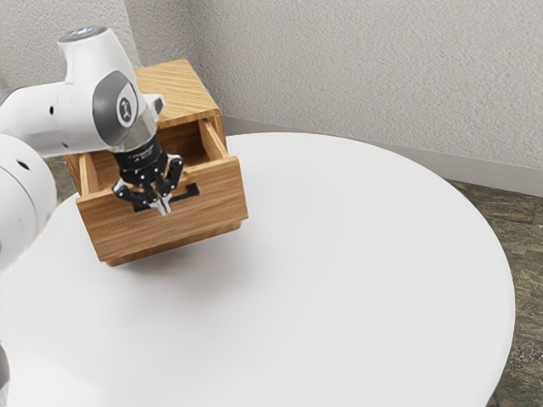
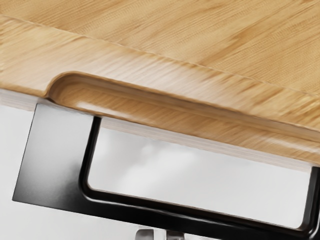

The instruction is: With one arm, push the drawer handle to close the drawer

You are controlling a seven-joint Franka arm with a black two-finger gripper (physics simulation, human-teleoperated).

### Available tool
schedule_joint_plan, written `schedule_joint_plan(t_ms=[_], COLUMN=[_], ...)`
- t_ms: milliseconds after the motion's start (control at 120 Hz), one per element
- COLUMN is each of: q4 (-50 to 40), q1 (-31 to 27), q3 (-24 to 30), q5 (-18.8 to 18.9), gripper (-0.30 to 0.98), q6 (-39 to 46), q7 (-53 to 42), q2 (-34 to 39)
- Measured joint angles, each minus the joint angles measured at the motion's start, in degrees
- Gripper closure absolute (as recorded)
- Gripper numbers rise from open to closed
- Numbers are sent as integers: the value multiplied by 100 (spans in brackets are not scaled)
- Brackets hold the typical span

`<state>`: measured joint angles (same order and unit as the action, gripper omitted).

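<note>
A wooden drawer (image 1: 182, 232) is seen pulled out from its light-brown wooden cabinet (image 1: 180, 85) on a round white tabletop (image 1: 356, 271). The jaws of the black two-finger gripper (image 1: 164, 206) are pressed together, positioned at the black bracket-shaped metallic handle (image 2: 55, 155); whether it is touched cannot be told.

In all there is 1 robot arm (image 1: 81, 110), with 1 gripper (image 1: 163, 205) that has 2 fingers (image 2: 145, 234). I count 1 round table (image 1: 339, 254) and 1 wooden cabinet (image 1: 178, 80) with 1 drawer (image 1: 170, 237). The drawer shows 1 front panel (image 1: 221, 195), 2 side boards (image 1: 219, 142) and 1 black handle (image 2: 57, 150). There is also 1 floor (image 1: 509, 229) and 1 baseboard (image 1: 501, 176).
</note>
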<state>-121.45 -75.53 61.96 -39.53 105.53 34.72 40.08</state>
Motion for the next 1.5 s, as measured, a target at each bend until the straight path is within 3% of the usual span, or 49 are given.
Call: schedule_joint_plan(t_ms=[1500], q4=[922], q1=[94], q3=[55], q5=[2896], gripper=[76], q6=[2126], q7=[270], q2=[-3625])
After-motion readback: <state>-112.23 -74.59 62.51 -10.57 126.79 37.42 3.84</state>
